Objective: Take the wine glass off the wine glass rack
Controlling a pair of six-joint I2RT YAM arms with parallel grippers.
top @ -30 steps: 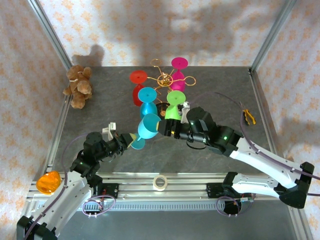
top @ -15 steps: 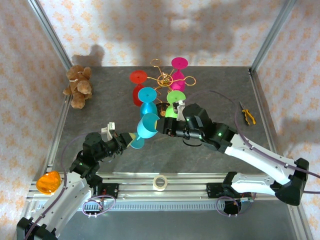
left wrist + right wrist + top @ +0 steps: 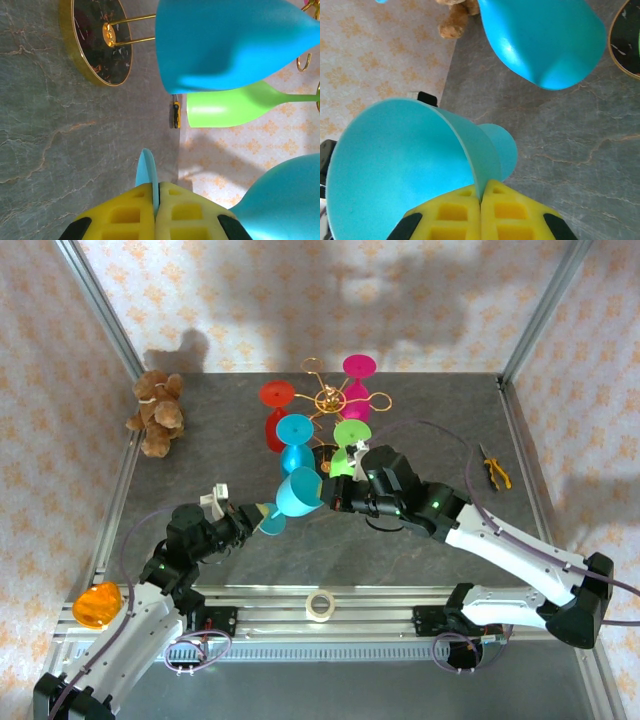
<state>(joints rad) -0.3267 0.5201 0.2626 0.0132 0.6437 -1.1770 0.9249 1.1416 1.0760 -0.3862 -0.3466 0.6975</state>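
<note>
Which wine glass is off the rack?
The teal glass: left tool grips its foot, right tool its rim. Red, pink, green and blue glasses hang on the rack.

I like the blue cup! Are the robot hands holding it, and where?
Yes. The left gripper pinches the teal wine glass by its foot, and the right gripper pinches the bowl's rim.

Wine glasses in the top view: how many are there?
5. Four hang on the gold wire rack: red plastic glass, magenta glass, blue glass, green glass. The turquoise glass is held between left gripper and right gripper. None seems hidden.
</note>
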